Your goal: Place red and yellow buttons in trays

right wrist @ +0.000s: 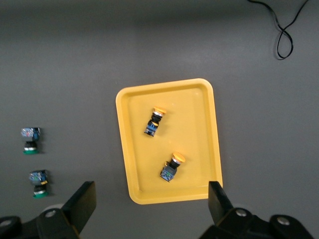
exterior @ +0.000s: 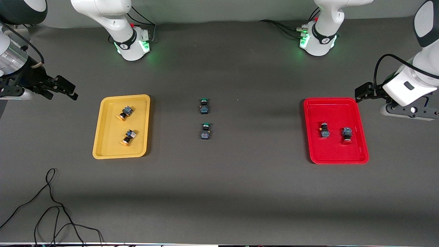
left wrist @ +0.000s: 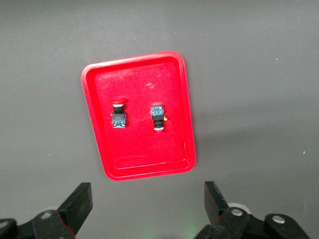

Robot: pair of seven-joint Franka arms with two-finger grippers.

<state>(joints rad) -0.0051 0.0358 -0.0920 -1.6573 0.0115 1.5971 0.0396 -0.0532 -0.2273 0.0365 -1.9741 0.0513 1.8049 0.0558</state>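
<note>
Cable loop (right wrist: 285,35) beside yellow tray (right wrist: 128,149)

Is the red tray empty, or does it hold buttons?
Not empty. The red tray holds two red buttons, lying side by side on its floor.

My front camera looks down from high across the table, facing both arm bases. My left wrist camera looks straight down on the red tray (left wrist: 137,115), my right one on the yellow tray (right wrist: 168,141). The front view shares both trays (exterior: 335,106) (exterior: 107,134).
</note>
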